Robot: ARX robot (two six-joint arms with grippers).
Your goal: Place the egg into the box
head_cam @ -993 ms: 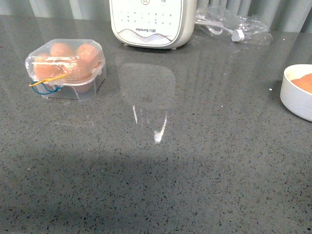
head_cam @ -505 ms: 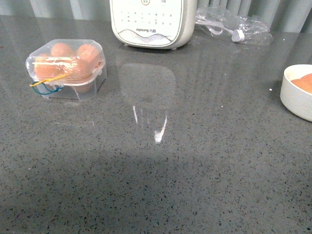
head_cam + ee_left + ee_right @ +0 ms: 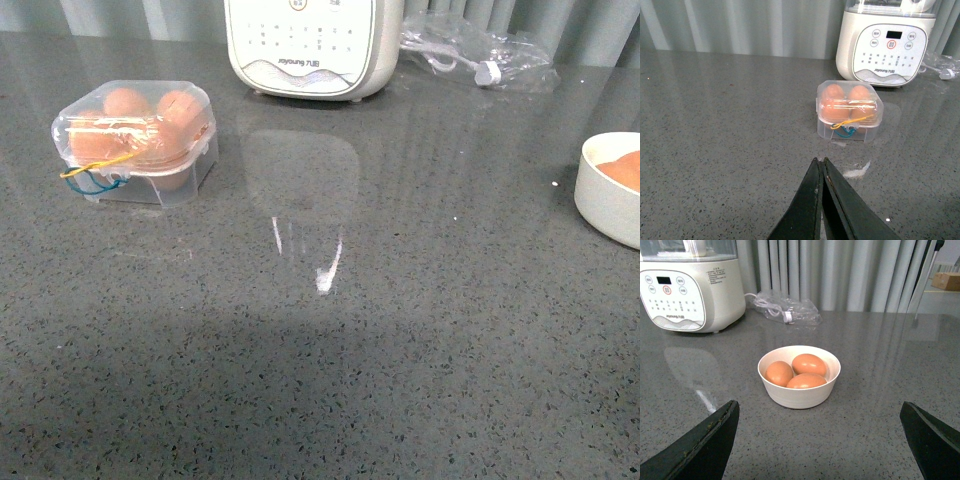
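The clear plastic box [image 3: 135, 140] stands at the left of the grey counter, lid down, with brown eggs inside and a yellow-and-blue cord at its front. It also shows in the left wrist view [image 3: 849, 110], ahead of my left gripper [image 3: 820, 161], which is shut, empty and well short of it. Three brown eggs [image 3: 809, 364] lie in a round white bowl [image 3: 799, 392]. My right gripper [image 3: 820, 412] is open wide and empty, well short of the bowl. In the front view only the bowl's edge [image 3: 605, 195] shows at the right; neither gripper is in view there.
A white Joyoung kitchen appliance [image 3: 312, 45] stands at the back centre. A clear plastic bag with a white cable [image 3: 478, 55] lies to its right. Grey curtains hang behind the counter.
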